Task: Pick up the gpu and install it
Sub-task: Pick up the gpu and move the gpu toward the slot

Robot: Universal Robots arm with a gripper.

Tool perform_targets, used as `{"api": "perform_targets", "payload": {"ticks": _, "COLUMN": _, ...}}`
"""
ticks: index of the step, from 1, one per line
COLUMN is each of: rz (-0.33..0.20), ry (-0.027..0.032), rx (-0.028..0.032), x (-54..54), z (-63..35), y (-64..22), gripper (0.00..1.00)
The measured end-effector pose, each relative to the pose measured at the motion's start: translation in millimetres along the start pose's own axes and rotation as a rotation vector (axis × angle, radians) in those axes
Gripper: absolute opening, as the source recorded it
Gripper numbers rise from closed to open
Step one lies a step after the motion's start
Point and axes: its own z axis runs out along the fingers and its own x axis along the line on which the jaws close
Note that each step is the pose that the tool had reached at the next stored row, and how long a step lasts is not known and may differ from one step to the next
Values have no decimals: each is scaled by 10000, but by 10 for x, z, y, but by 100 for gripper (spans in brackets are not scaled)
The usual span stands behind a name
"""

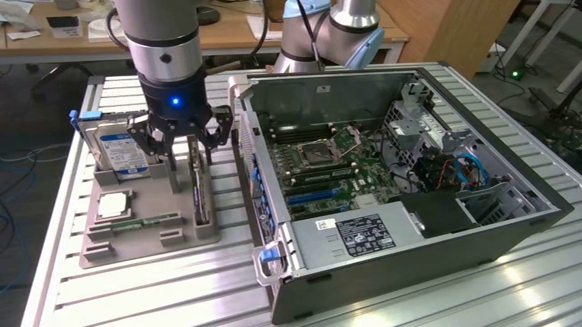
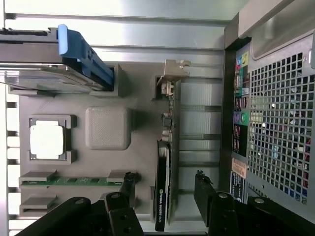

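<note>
The gpu stands on its long edge in a slot of the grey holder tray, its dark card running toward the exterior view's bottom. In the wrist view the gpu appears edge-on, with its pale metal bracket at the far end. My gripper hangs just above the card and is open. Its two black fingers straddle the card, one on each side with a gap to it, and the gripper's centre lies over the card's near half.
The tray also holds an upright silver hard drive with a blue label, a square processor and a green memory stick. The open computer case stands close beside the tray at the exterior view's right, its motherboard and blue slots exposed.
</note>
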Motion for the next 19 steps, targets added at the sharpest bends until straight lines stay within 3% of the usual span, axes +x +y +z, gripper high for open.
{"api": "perform_targets", "payload": {"ticks": 4, "rz": 374, "ry": -11, "rx": 13, "x": 0, "z": 71, "y": 1, "gripper": 60}}
{"api": "perform_targets", "payload": {"ticks": 19, "rz": 542, "ry": -17, "rx": 26, "x": 4, "z": 317, "y": -15, "gripper": 60}}
